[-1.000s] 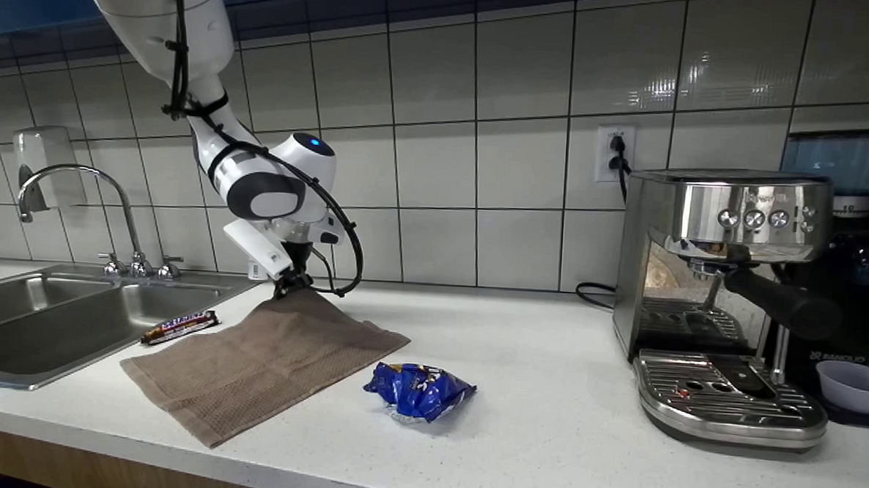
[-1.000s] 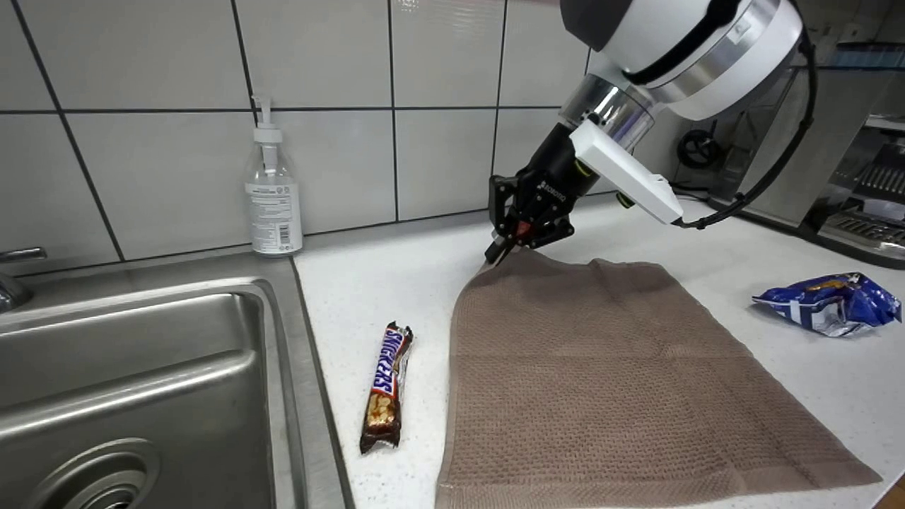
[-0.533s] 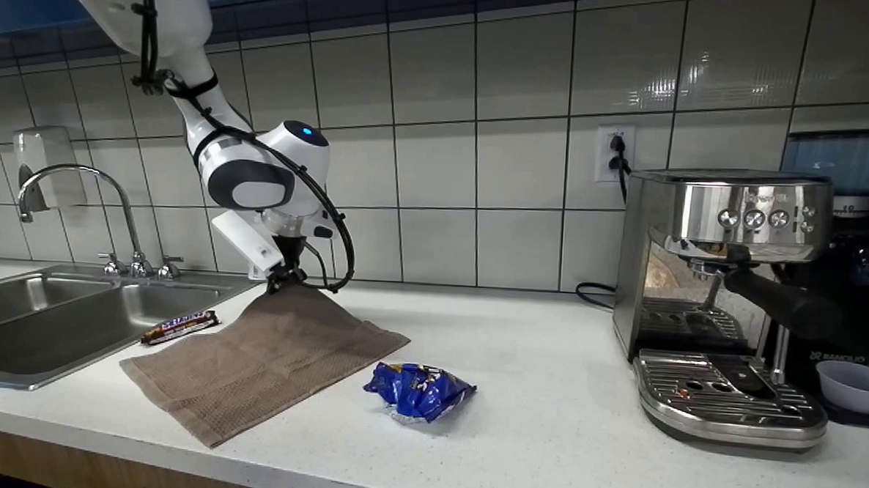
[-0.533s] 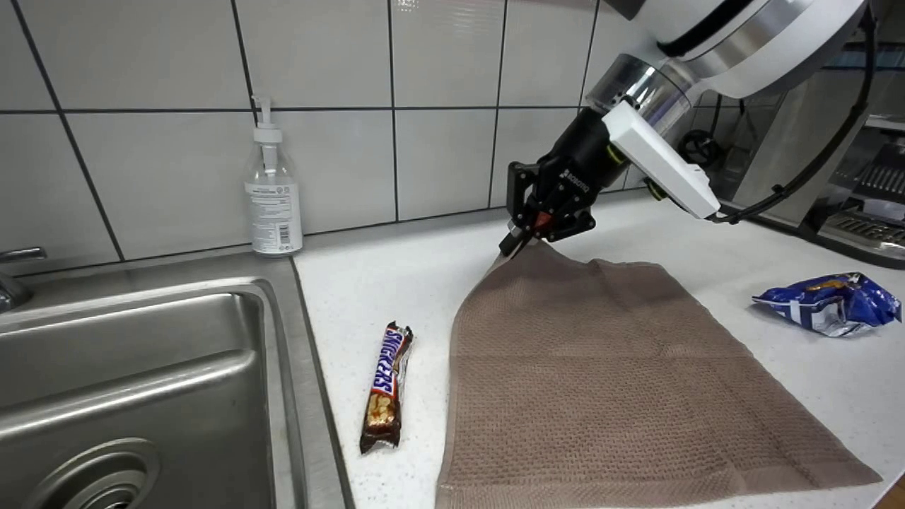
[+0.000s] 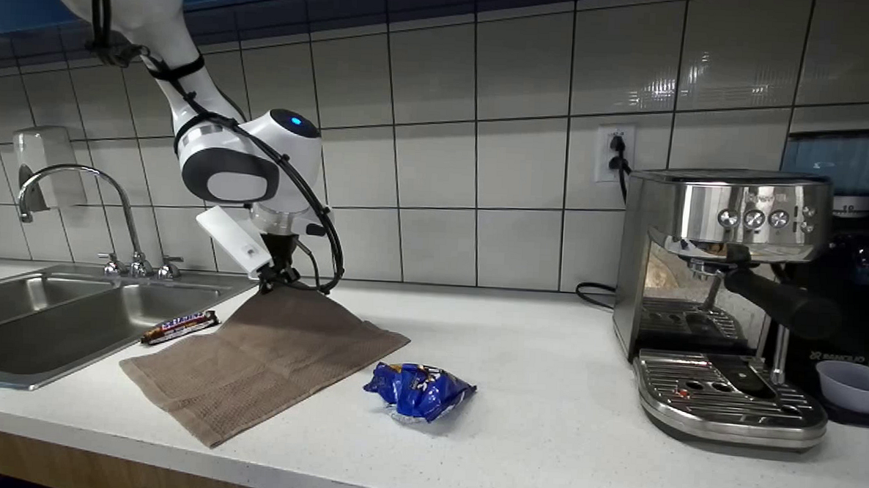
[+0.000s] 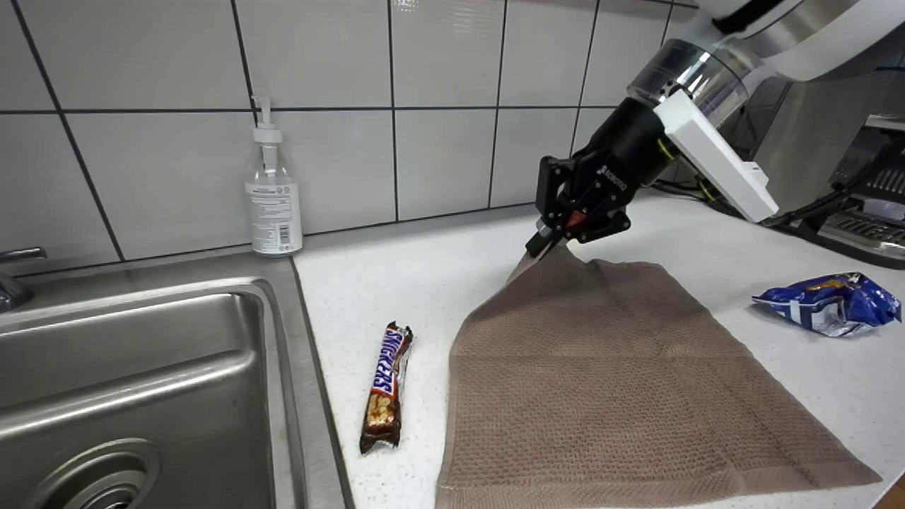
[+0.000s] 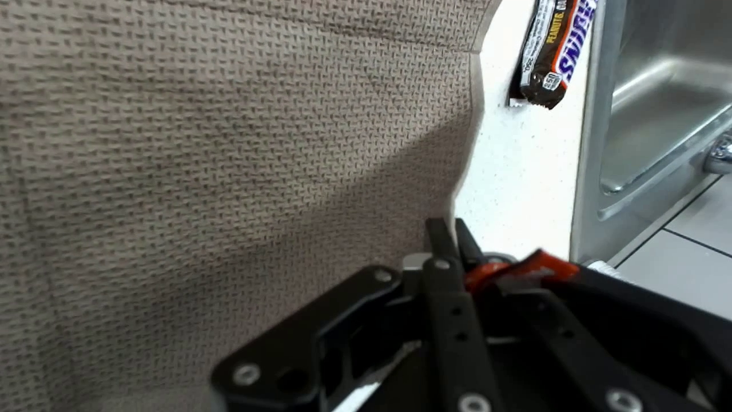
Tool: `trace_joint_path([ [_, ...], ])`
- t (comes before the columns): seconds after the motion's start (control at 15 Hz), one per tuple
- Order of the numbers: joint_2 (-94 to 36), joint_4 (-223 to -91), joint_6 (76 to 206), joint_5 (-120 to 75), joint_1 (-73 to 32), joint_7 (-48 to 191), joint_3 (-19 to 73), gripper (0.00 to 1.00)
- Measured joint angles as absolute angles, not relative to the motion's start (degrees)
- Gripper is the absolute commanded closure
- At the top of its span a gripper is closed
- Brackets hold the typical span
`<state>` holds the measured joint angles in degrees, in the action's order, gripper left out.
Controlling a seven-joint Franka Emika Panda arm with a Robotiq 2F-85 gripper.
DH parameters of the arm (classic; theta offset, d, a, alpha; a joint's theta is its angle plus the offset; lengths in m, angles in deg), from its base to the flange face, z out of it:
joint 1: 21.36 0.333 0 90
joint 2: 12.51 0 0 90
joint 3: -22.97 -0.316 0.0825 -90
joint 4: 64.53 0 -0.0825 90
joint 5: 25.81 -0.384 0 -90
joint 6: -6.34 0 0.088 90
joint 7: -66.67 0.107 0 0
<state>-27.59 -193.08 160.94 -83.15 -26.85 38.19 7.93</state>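
My gripper is shut on the far corner of a brown woven towel. It holds that corner a little above the white counter, and the rest of the towel lies spread out flat. In the wrist view the gripper's fingertips pinch the pale towel edge, and the towel fills the left side. The gripper and towel also show in an exterior view. A Snickers bar lies between the towel and the sink. A crumpled blue packet lies on the towel's other side.
A steel sink with a faucet borders the bar's side. A clear pump bottle stands at the wall by the sink. A steel coffee machine stands at the far end, with a small pale bowl beside it.
The gripper, still shut on the towel corner, has shifted left in an exterior view and right, appearing larger, in an exterior view. The held corner moved with it; the towel's near part stayed put.
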Motion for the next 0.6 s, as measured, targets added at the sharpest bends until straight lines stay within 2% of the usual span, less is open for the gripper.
trace_joint_path([
  [0.6,-20.4,-200.9,161.2,-86.9,-26.9,35.2,8.1,0.99],
])
